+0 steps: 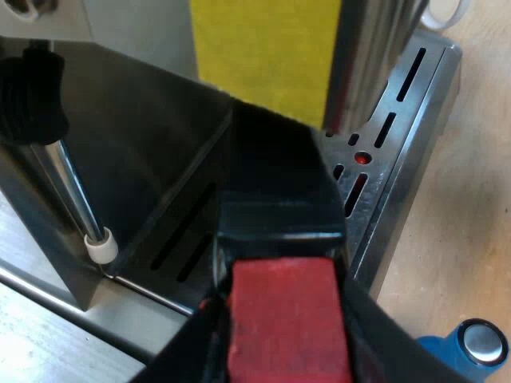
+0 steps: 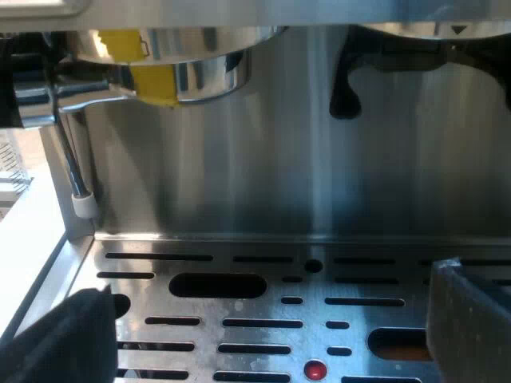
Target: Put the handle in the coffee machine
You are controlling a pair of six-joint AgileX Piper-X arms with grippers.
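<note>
Handle (image 1: 271, 183) clamped at its red end (image 1: 287, 319) by left gripper (image 1: 283, 355), fingers (image 1: 180, 359) pressed on both sides of the red block. Grip is at the tail end, prob so the far metal end can lead into the espresso machine (image 1: 136, 32). That far end is visible just under the brew head. Handle hangs over drip tray (image 1: 399, 152), pointing at the machine's front, near steam wand (image 1: 76, 199) w/ white tip (image 1: 101, 247). Judged not locked in yet. Blue tamper (image 1: 471, 347) stands on wood table (image 1: 471, 239) just beside the tray, apart from the handle, prob parked out of the way.

Right gripper (image 2: 271, 319) is low over the tray, fingers (image 2: 68, 339) wide apart, nothing btwn them. Looks idle, kept under and clear of brew head (image 2: 200, 60), prob to leave the other arm room. Yellow piece (image 2: 152, 80) sits at the head's rim, purpose unclear. Yellow patch (image 1: 263, 48) also on the machine's front.

Writing: no brand, label or text readable anywhere. Red dot (image 2: 315, 369) in the tray has no lettering.
</note>
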